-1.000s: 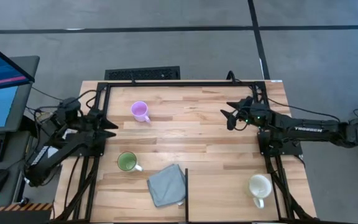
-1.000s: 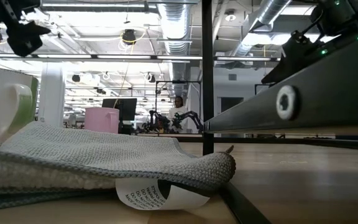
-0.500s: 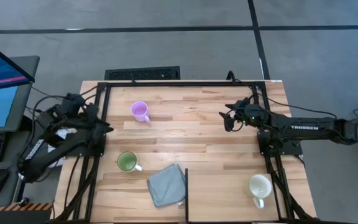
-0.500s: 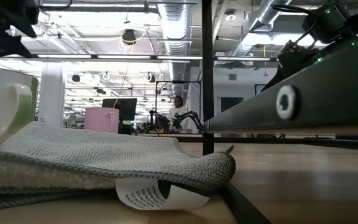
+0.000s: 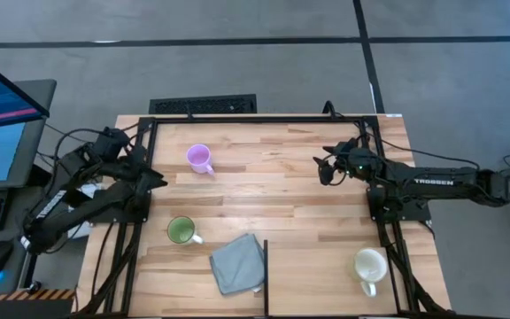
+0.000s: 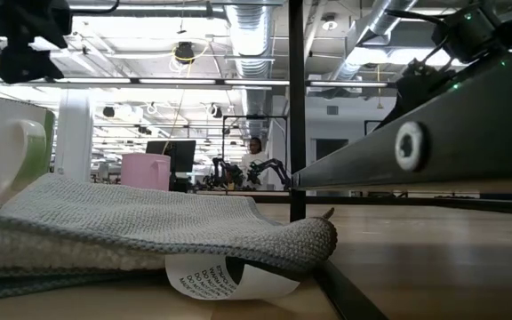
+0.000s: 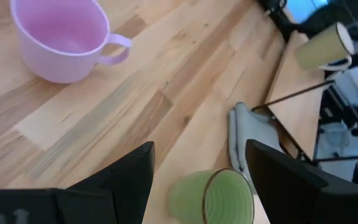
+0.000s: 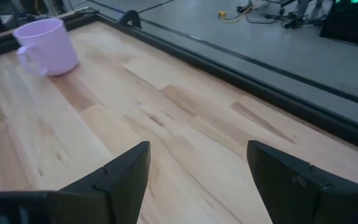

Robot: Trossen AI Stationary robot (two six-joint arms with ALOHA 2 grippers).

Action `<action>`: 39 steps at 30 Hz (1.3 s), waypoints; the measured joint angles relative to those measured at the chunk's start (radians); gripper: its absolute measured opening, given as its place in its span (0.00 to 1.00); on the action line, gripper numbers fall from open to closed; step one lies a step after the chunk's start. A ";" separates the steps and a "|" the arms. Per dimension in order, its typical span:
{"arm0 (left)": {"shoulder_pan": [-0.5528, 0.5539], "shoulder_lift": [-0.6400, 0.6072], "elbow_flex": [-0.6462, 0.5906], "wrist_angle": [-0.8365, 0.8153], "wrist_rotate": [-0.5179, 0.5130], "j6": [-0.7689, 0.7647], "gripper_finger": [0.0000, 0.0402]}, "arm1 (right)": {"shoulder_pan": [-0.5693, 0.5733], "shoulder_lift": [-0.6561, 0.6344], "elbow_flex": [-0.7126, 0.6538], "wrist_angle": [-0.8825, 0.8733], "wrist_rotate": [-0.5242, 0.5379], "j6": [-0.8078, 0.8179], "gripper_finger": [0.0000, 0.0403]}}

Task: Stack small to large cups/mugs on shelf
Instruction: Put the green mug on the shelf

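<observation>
— Grippers first: are they holding anything?

— No. Left gripper [image 5: 153,177] hangs over the table's edge with its fingers spread and nothing between them, just short of the purple mug [image 5: 199,159]. Right gripper [image 5: 324,170] is spread wide too, bare, well off to the far side of that mug.

— Why sit like that?

— My guess is both are poised for a first pick. All three mugs stand apart, so no stacking is done yet. Open fingers suit reaching for a rim or a handle.

— Where are the other mugs, going by the purple one?

— Green mug [image 5: 181,230] is nearer the front edge than the purple mug, close under the left arm. Cream mug [image 5: 370,265] is well away, at the opposite front corner, below the right arm. A grey cloth [image 5: 237,262] lies between green and cream, just beside the green one.

— Anything inside them?

— Purple mug is upright and empty; I see its clean bottom. Green and cream look empty from above as well. I can't make out a shelf on the wooden table [image 5: 273,195].

— So which goes first?

— Probably the left arm, being nearest two mugs.
</observation>
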 joint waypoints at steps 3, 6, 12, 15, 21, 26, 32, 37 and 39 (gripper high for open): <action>-0.066 0.025 0.000 0.027 -0.055 -0.025 0.60 | -0.015 0.000 0.000 0.000 0.003 0.000 0.73; -0.156 0.066 0.000 0.087 -0.093 -0.051 0.60 | -0.031 0.000 0.000 0.000 0.004 0.000 0.73; -0.407 0.157 0.000 0.203 -0.202 -0.132 0.60 | -0.044 0.000 0.000 0.000 0.004 0.000 0.73; -0.543 0.195 -0.001 0.201 -0.301 -0.198 0.60 | -0.044 0.000 0.000 0.000 0.003 0.000 0.73; -0.786 0.275 -0.001 0.202 -0.479 -0.368 0.60 | -0.044 0.000 0.000 0.000 0.002 0.000 0.73; -0.935 0.346 -0.001 0.248 -0.500 -0.493 0.60 | -0.044 0.000 0.000 -0.001 0.002 0.000 0.73; -1.088 0.471 0.053 0.180 -0.582 -0.614 0.60 | -0.044 0.000 0.000 -0.001 0.002 0.000 0.73; -1.185 0.585 0.144 0.018 -0.684 -0.686 0.60 | -0.043 -0.001 0.000 -0.001 0.002 0.000 0.73; -1.211 0.622 0.165 -0.047 -0.711 -0.741 0.60 | -0.043 -0.001 0.000 -0.001 0.002 0.000 0.73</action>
